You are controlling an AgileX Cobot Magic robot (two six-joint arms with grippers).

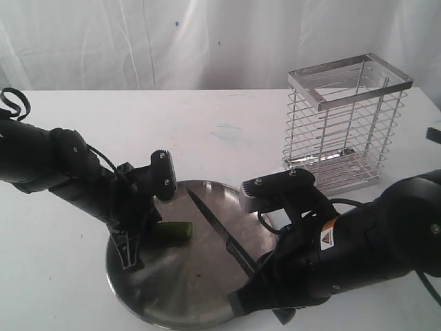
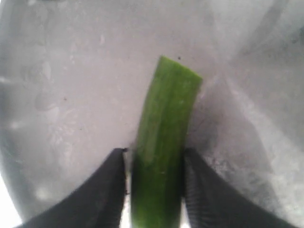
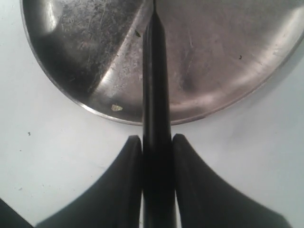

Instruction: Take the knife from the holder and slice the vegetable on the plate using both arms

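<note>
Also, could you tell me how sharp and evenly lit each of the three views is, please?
Exterior view: soft and slightly hazy, the pale backdrop washed out, a bright sheen across the plate. Left wrist view: blurred all over, the vegetable soft-edged against a milky background. Right wrist view: the sharpest, with scratches showing on the metal, though the knife is a near-featureless dark shape.

The plate (image 1: pixel 172 293) lies on the table (image 1: pixel 62 283) at the front, and the holder (image 1: pixel 344 131) stands behind it to the right, well apart. On the plate's left part the vegetable (image 1: pixel 178 231) lies between the fingers (image 2: pixel 102 190) of my left gripper (image 2: pixel 154 185). The knife (image 1: pixel 207 215) held in my right gripper (image 3: pixel 156 142) crosses the plate's front-right rim and reaches over it, passing just right of the vegetable.
</note>
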